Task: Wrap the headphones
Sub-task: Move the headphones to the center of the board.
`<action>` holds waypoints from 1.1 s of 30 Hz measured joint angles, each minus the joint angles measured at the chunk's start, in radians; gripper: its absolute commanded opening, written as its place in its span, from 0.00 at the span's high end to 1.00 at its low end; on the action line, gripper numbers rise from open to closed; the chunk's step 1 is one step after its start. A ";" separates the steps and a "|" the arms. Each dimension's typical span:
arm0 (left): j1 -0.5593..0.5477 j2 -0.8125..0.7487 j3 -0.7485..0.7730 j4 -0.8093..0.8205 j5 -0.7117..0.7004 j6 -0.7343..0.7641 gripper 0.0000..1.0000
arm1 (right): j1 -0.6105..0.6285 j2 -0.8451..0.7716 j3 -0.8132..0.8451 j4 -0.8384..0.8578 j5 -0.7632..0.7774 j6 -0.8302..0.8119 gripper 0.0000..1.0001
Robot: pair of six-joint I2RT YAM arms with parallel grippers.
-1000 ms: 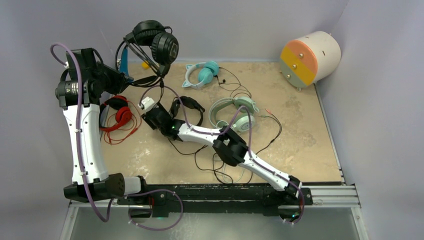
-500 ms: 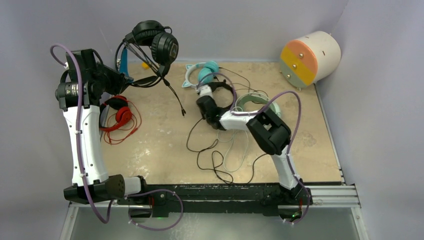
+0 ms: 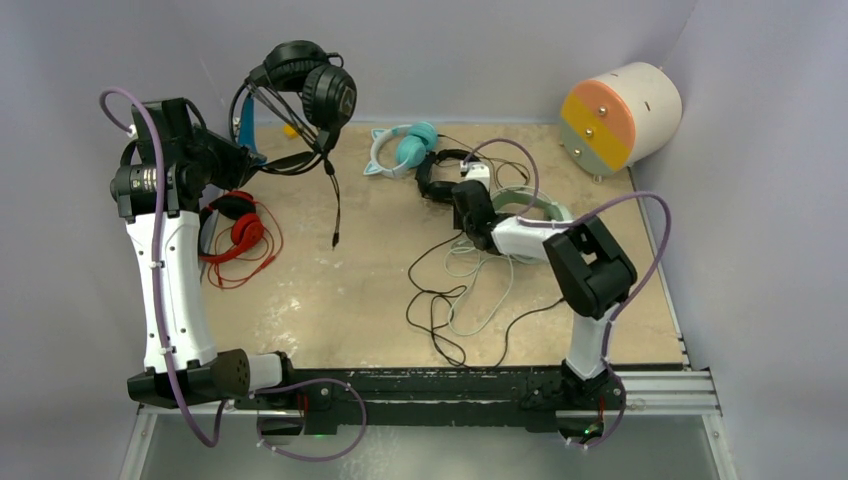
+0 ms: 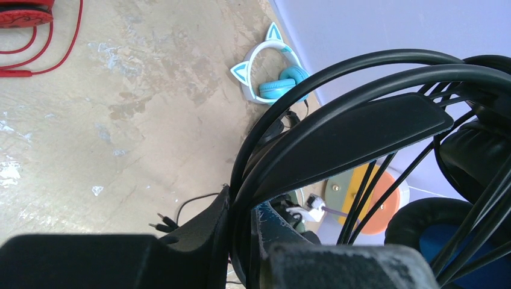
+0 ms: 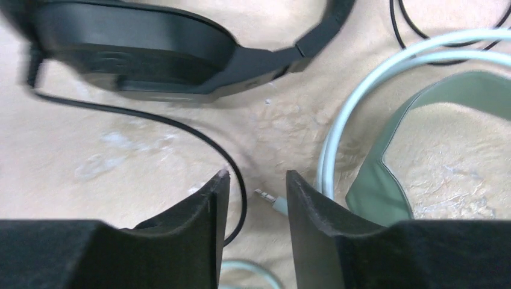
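My left gripper [image 3: 243,152] [image 4: 244,224] is shut on the headband of the black headphones with the blue inner band [image 3: 305,82] [image 4: 343,135]. They hang high at the back left, and their cable [image 3: 333,205] dangles free. Over the right part of the table my right gripper [image 3: 462,200] [image 5: 258,186] stands open. A black cable [image 5: 181,126] and a mint plug [image 5: 272,200] lie on the table below the gap between its fingers. The small all-black headset [image 3: 437,172] [image 5: 150,48] lies just beyond its tips. My right arm partly covers the mint-green headset [image 3: 535,206] [image 5: 434,120].
A red headset [image 3: 240,235] [image 4: 24,12] with a coiled cable lies at the left, beside my left arm. A teal cat-eared headset [image 3: 400,148] [image 4: 271,72] sits at the back. Loose black and mint cables [image 3: 460,300] sprawl near the front. A cream drum with an orange face [image 3: 620,115] stands at the back right.
My right arm has swung to the right. The small all-black headset and its cable now lie farther right. The held headphones' cable has swung free.
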 measured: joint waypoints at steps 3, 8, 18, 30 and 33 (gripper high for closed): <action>0.000 0.000 0.000 0.000 -0.008 0.000 1.00 | 0.013 -0.080 -0.007 -0.017 -0.047 -0.024 0.50; 0.000 -0.002 0.000 0.000 -0.021 0.000 1.00 | 0.119 -0.220 0.045 -0.061 -0.076 -0.065 0.53; 0.000 -0.032 0.000 -0.001 -0.038 0.000 1.00 | 0.442 -0.174 0.042 -0.015 -0.249 -0.047 0.94; 0.000 -0.051 0.000 0.000 -0.038 0.000 1.00 | 0.529 -0.081 -0.138 0.042 -0.343 0.066 0.88; 0.000 -0.051 0.000 0.000 -0.037 0.001 1.00 | 0.525 -0.146 -0.214 0.034 -0.320 0.108 0.90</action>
